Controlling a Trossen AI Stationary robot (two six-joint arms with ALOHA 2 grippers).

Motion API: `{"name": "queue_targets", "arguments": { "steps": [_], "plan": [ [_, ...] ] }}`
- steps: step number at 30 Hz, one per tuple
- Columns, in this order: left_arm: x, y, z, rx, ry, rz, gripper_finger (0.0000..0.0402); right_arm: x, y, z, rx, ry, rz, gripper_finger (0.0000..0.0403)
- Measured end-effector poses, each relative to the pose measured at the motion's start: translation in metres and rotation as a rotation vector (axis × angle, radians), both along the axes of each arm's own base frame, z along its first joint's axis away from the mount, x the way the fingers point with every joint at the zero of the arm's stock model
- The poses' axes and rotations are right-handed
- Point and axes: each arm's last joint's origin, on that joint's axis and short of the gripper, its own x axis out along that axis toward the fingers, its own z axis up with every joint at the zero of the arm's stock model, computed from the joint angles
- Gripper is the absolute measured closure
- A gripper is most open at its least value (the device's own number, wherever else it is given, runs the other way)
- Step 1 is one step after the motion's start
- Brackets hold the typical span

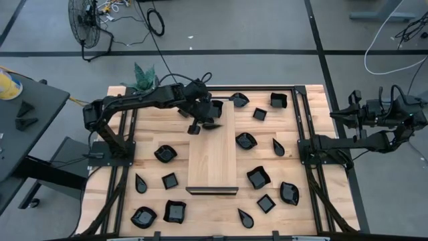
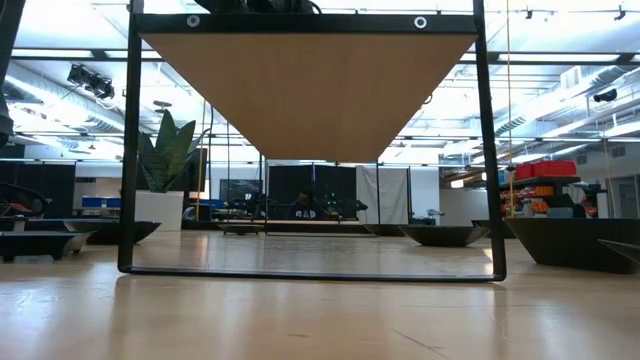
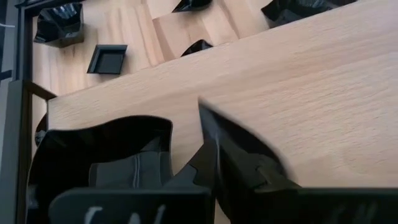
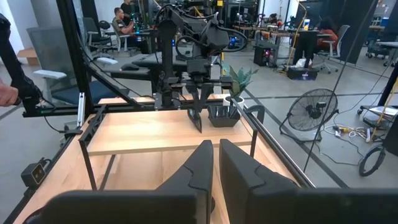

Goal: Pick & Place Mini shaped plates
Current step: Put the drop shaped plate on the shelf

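You are looking down on a pale wooden table (image 1: 154,137) framed by black rails, with a long pale wooden board (image 1: 212,150) raised on a black stand running down its middle. The mini shaped plates (image 1: 166,153) are lying scattered over the tabletop on both sides of the board: squares, teardrops and wavy-rimmed ones, all glossy black. The left gripper (image 1: 204,124) is hanging over the board's far left edge, and its wrist camera is showing a thin black plate (image 3: 214,140) standing on edge between the fingers (image 3: 249,171), which are pinching it over the board, with a wavy-rimmed plate (image 3: 99,149) just beside it. The right gripper (image 4: 214,155) is waiting off the table's right side, its fingers pressed nearly together on nothing.

A small potted plant (image 1: 144,77) is sitting at the table's far left corner. Beyond it, a floor fan (image 1: 85,23) and loose cables are lying on the grey floor. In the room behind, people are sitting at desks among chairs and monitors, under bright ceiling lights.
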Motion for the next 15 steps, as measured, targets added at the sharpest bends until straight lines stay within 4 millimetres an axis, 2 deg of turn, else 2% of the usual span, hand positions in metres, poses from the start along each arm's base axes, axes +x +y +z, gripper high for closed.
{"name": "queue_targets", "arguments": {
  "steps": [15],
  "plan": [
    [0.0019, 0.0007, 0.0018, 0.01, -0.026, 0.002, 0.0376, -0.0001, 0.0, 0.0001, 0.0, 0.0, 0.0, 0.0369]
  ]
}}
